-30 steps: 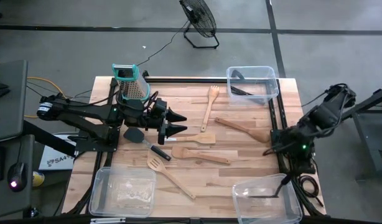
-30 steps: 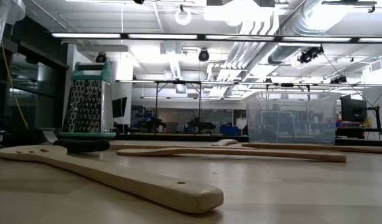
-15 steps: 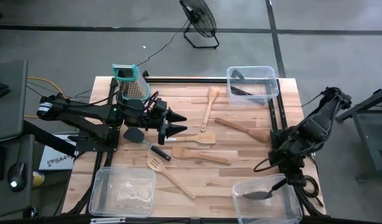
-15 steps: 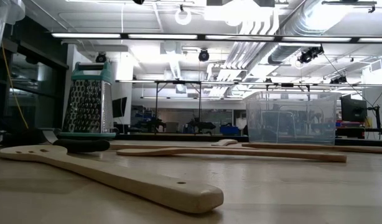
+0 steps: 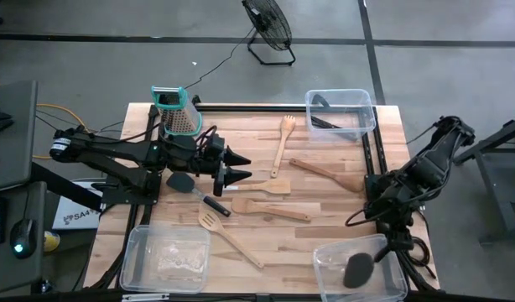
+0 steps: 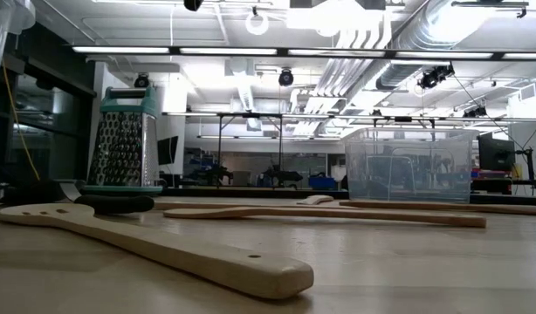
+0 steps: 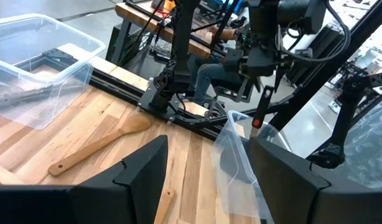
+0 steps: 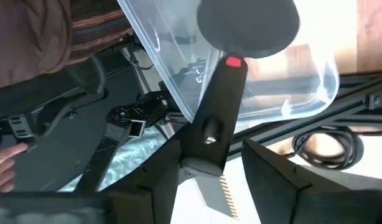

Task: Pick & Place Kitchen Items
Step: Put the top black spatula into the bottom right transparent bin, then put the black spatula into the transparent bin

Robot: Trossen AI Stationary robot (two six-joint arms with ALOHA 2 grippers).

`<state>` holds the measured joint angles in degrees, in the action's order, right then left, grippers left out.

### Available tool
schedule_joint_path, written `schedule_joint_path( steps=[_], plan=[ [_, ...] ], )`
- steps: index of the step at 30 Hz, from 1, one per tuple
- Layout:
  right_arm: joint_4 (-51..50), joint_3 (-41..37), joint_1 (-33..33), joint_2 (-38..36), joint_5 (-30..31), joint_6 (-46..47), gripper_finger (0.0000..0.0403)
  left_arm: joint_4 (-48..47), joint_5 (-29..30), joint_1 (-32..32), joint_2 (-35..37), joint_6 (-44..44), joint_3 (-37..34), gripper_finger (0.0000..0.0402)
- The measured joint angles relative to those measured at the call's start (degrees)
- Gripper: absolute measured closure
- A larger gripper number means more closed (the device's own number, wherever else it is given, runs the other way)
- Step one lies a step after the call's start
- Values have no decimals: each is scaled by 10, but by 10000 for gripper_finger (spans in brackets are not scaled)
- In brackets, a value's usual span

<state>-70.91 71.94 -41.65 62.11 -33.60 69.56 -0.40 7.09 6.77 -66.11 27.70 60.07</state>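
On the wooden worktop (image 5: 325,218), the right gripper (image 8: 206,163), fingers parted, loosely brackets a black turner (image 8: 231,56) over the near-right corner's clear bin (image 5: 392,281); the left gripper (image 5: 236,166) waits open mid-table.

The table (image 5: 325,210) is pale wood planking with a smooth, slightly satiny finish. The wooden spoons (image 5: 281,143) look matt and unvarnished, the bins (image 5: 320,260) clear glossy plastic. The grater (image 6: 124,153) is dull perforated metal.
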Motion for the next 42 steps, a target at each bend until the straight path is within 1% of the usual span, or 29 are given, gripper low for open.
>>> schedule_joint_path(
  steps=[6, 12, 14, 17, 20, 26, 29, 32, 35, 39, 42],
  plan=[
    [0, 0, 0, -4, -17, 12, 192, 0, 0, 0, 0, -5, 0, 175],
    [-5, 0, 6, -4, -56, 3, 145, 0, 1, 0, 0, -11, 0, 175],
    [-12, 0, 13, -4, -47, -10, 140, 0, 4, 0, 0, -15, 0, 175],
    [-29, 0, 28, -7, -10, -45, 140, -1, 15, 0, 0, -23, 0, 175],
    [-39, 0, 58, -13, 37, -89, 144, -10, 32, -1, 0, -24, 0, 175],
    [-39, 0, 133, -18, 162, -192, 146, -48, 83, -4, 0, -20, 0, 175],
    [-39, 0, 165, -18, 220, -240, 146, -78, 82, -21, 0, -9, 0, 175],
    [-39, 0, 202, -17, 260, -280, 147, -115, 53, -48, 0, 2, 0, 175],
    [-39, 0, 242, -17, 289, -307, 147, -155, -2, -83, 0, 11, 0, 175],
    [-35, 0, 295, -17, 307, -351, 147, -248, -63, -128, 0, 7, 0, 175],
    [-22, 0, 338, -17, 313, -389, 147, -328, -100, -154, -2, -15, 0, 175]
  ],
)
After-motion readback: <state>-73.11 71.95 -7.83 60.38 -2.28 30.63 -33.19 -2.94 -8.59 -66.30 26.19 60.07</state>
